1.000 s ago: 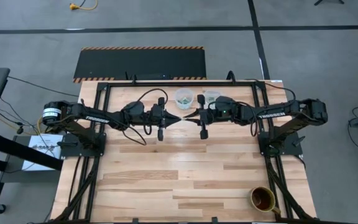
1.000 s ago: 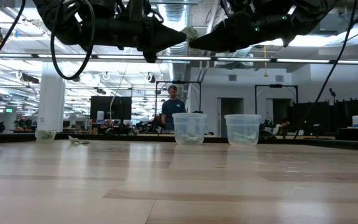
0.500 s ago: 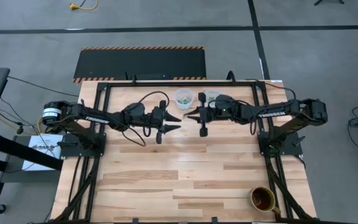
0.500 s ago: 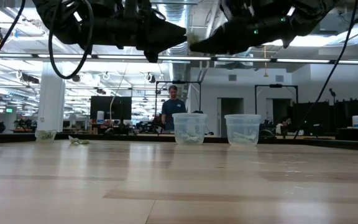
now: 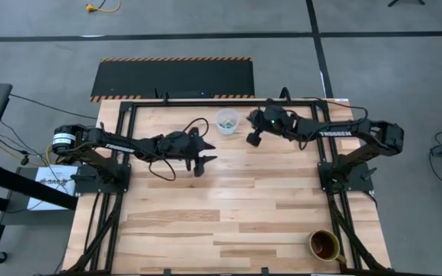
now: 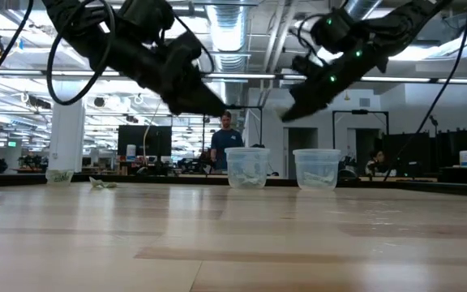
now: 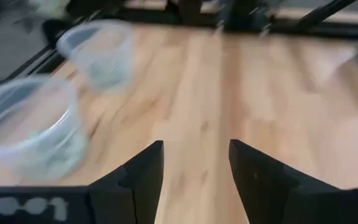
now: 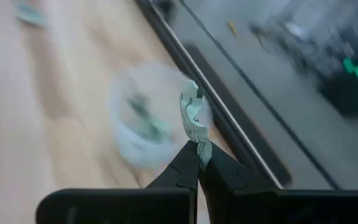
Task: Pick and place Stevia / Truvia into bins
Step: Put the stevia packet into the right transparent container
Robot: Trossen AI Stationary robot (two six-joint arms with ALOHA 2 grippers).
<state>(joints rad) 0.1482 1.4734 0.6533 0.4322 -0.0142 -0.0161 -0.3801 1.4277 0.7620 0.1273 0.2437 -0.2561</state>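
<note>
Two clear bins (image 6: 247, 168) (image 6: 317, 169) stand at the far middle of the table, each with pale green packets inside. In the high view only the left bin (image 5: 226, 120) shows; my right arm covers the other. My right gripper (image 8: 197, 155) hangs above the bins (image 6: 287, 116), shut on a crumpled green-and-white Stevia packet (image 8: 193, 115). My left gripper (image 7: 196, 163) is open and holds nothing, above the wood to the left of the bins (image 5: 207, 159). A loose packet (image 6: 100, 183) lies flat on the far left of the table. My right gripper pinches one end of the packet (image 8: 199, 144) between its two fingertips. The rest of the packet sticks out past the tips, bent and crumpled. The fingers slant down toward the table's left. The packet is lifted clear, over a blurred bin (image 8: 145, 121).
A brown cup (image 5: 324, 245) stands at the near right corner. Black frame rails (image 5: 206, 100) run along the far edge and both sides of the table. The wide middle and near part of the wood (image 5: 229, 215) has nothing on it. A person (image 6: 226, 138) stands far behind the table.
The two grippers met fingertip to fingertip high over the table with the packet between them. My left gripper has opened, let go, drawn back toward the left and tipped down. My right gripper, still shut on the packet, has swung toward the far edge and tipped down over the bins.
</note>
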